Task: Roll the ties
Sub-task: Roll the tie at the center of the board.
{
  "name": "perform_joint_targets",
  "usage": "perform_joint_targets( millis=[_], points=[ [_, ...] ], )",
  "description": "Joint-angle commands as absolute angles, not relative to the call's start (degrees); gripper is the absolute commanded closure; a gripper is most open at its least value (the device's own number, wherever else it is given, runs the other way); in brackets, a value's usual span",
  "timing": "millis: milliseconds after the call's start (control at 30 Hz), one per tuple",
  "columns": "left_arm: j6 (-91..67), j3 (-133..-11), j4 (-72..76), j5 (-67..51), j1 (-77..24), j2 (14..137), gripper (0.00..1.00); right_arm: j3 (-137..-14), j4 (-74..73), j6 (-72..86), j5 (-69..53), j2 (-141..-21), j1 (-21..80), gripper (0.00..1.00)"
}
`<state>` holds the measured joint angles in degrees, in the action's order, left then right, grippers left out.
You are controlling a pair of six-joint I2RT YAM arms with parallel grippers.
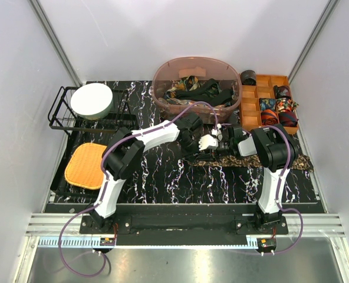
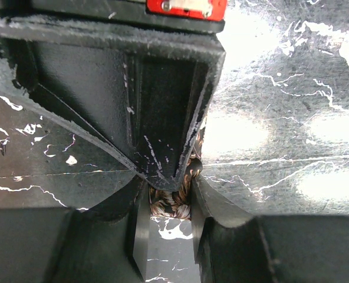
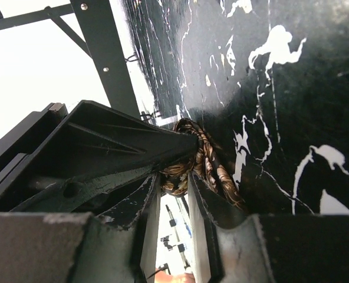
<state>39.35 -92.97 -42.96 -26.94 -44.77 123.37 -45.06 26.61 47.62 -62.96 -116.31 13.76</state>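
Observation:
A dark brown tie with tan speckles (image 1: 292, 162) lies along the black marble table (image 1: 163, 177), its tail running right under the right arm. Its left end is wound into a small roll (image 2: 173, 206), which also shows in the right wrist view (image 3: 189, 168). My left gripper (image 1: 199, 141) and right gripper (image 1: 223, 139) meet tip to tip over that roll. The left gripper (image 2: 170, 199) is shut on one side of the roll. From the opposite side the right gripper (image 3: 173, 180) is shut on it. In each wrist view the other arm's black finger covers much of the roll.
A clear brownish tub (image 1: 163, 88) with several loose ties stands at the back. A wooden divided tray (image 1: 249, 106) holding rolled ties is at the back right. At the left are a black wire rack (image 1: 59, 115) with a white round lid (image 1: 92, 100) and an orange woven mat (image 1: 87, 165).

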Motion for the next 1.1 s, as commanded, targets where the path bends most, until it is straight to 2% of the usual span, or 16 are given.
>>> perform_joint_targets(
  millis=[0, 133, 267, 400, 533, 633, 733, 833, 933, 967, 1067],
  points=[
    [38.9, -88.1, -46.5, -28.9, -46.3, 130.7, 0.90, -47.3, 26.0, 45.3, -60.0, -114.8, 15.6, 0.69],
    [39.1, -88.2, -46.8, -28.9, -46.2, 131.0, 0.90, -47.5, 25.8, 45.3, -60.5, -114.4, 15.8, 0.72],
    [38.9, -88.6, -46.8, -28.5, -46.3, 131.1, 0.89, -48.7, 18.6, 41.2, -59.5, -114.1, 16.0, 1.00],
    [38.1, -88.0, -45.4, -27.9, -46.1, 130.7, 0.77, -50.4, 8.5, 33.2, -56.1, -113.9, 15.8, 1.00],
    [36.7, -86.0, -42.0, -28.4, -45.3, 128.9, 0.58, -51.6, 1.0, 28.7, -51.3, -113.4, 15.6, 1.00],
    [35.2, -83.5, -38.2, -30.2, -44.1, 126.8, 0.48, -52.3, -2.5, 26.3, -48.4, -113.4, 15.5, 1.00],
    [33.9, -80.3, -33.1, -32.1, -43.0, 124.6, 0.43, -52.9, -4.3, 24.7, -46.3, -113.6, 15.6, 1.00],
    [32.2, -75.3, -24.5, -35.3, -41.2, 121.9, 0.37, -53.5, -5.8, 23.4, -44.0, -113.8, 15.6, 1.00],
    [29.4, -65.1, -8.3, -41.0, -38.4, 115.9, 0.28, -53.7, -6.9, 22.4, -42.3, -113.6, 15.6, 1.00],
    [28.1, -62.5, 1.3, -41.8, -37.5, 113.3, 0.27, -53.6, -7.1, 22.1, -41.5, -113.4, 15.6, 1.00],
    [23.6, -55.4, 15.7, -41.8, -36.8, 111.7, 0.25, -53.7, -7.8, 21.7, -40.1, -113.1, 15.5, 1.00]
  ],
)
